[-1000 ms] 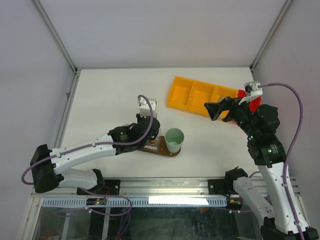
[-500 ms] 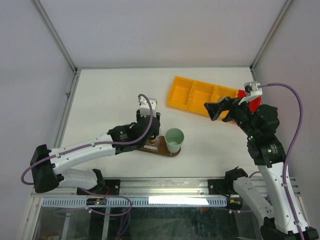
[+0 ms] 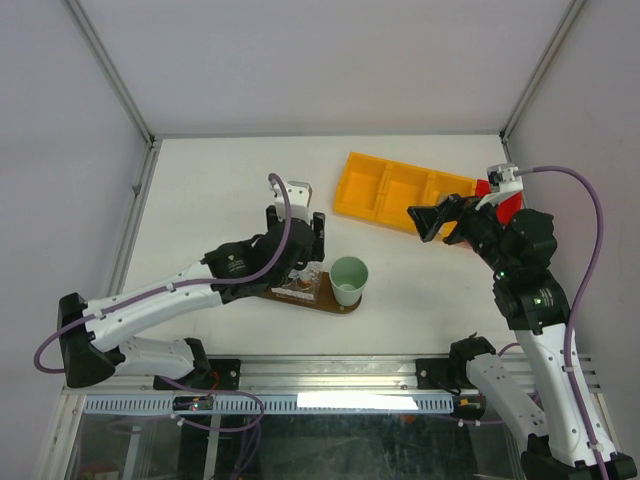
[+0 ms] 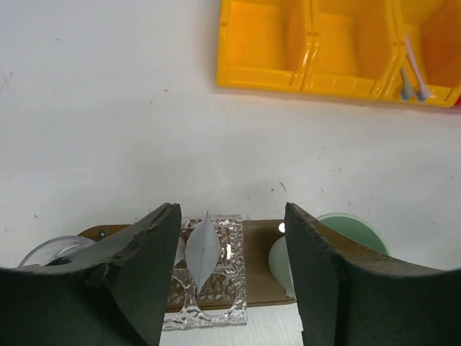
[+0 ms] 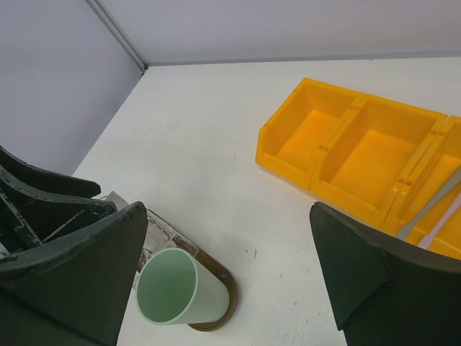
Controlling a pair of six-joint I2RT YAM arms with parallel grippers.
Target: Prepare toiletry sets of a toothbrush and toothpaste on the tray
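A white tube (image 4: 202, 249) stands seemingly upright over the brown tray (image 4: 256, 261); thin brushes (image 4: 413, 62) lie well apart.

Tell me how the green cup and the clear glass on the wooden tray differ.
The green cup is opaque and round; the clear glass is see-through, square-sided and ripple-textured. The green cup looks empty, while the clear glass holds a white tube. Both stand upright, side by side on the tray.
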